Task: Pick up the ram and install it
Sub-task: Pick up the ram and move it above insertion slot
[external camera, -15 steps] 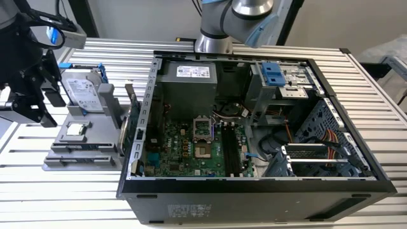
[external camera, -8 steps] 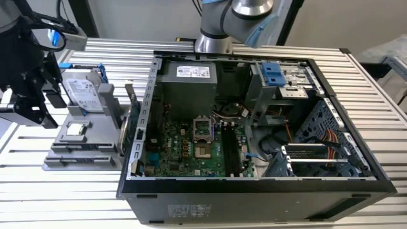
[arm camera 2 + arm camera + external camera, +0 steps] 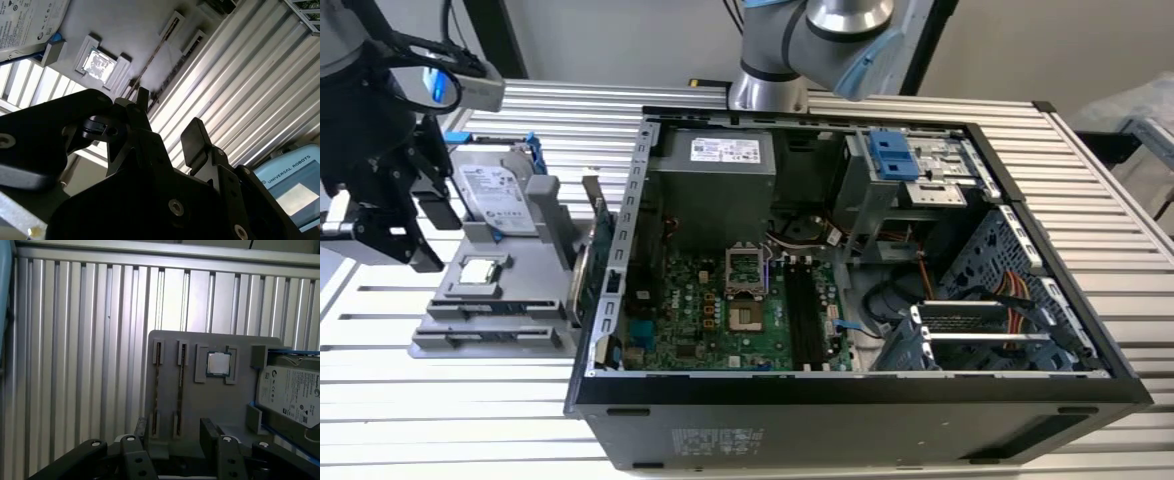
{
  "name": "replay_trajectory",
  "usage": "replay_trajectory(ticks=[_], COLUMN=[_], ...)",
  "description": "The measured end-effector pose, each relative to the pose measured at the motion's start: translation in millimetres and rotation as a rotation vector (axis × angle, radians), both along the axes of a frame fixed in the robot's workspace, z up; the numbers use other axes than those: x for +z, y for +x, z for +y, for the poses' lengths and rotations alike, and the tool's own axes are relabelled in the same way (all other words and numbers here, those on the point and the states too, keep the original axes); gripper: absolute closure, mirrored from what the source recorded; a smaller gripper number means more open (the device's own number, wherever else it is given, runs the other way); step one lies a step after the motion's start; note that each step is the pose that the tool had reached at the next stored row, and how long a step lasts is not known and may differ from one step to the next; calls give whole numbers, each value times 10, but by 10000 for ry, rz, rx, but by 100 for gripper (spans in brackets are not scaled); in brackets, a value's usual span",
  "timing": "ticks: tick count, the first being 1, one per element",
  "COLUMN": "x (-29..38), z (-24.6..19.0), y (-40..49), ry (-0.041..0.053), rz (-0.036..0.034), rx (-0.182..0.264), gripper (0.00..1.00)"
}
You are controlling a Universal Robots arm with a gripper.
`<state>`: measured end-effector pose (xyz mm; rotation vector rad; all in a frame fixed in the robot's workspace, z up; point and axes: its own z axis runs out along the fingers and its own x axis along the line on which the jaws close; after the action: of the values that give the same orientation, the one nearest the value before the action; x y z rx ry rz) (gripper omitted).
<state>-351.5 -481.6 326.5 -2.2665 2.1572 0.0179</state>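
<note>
- The gripper (image 3: 175, 429) hangs above the gray holder (image 3: 200, 405), its fingers (image 3: 141, 429) apart with nothing between them.
- The ram (image 3: 181, 390) stands on edge in a narrow slot of that holder, below the gap between the fingers and untouched. Another stick (image 3: 157, 390) fills the slot beside it.
- A processor chip (image 3: 218, 363) and a hard drive (image 3: 292, 390) share the holder.
- In the exterior view the holder (image 3: 494, 315) lies near the counter's (image 3: 854, 100) edge at the exterior view's left, beside the open computer case (image 3: 854, 395).
- The second wrist view shows the ram (image 3: 156, 52) edge-on beyond the fingers (image 3: 195, 140).
</note>
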Motion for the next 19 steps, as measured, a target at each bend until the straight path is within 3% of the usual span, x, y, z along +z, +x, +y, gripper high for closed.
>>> replay_trajectory(ticks=[19], x=[-126], z=[0], y=[0], ry=[-4], rz=[0], rx=[0], gripper=[0])
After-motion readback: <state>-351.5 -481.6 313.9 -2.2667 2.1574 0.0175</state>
